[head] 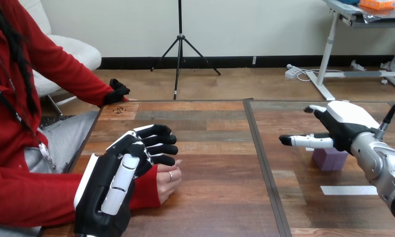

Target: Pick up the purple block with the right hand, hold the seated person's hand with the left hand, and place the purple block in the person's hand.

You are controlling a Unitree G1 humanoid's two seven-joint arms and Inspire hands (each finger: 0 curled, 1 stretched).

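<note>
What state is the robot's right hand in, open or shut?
Open: the right hand holds its fingers straight above the purple rectangular block, not curled round it.

The block is purple, the tape strip white, the table brown wood-grain with a darker seam.

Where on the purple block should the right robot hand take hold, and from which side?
Probably across two opposite upright faces, coming down from above. The purple block sits flat on the table with squared, flat sides, and the right robot hand hovers over it, open, so a top-down pinch looks simplest.
</note>
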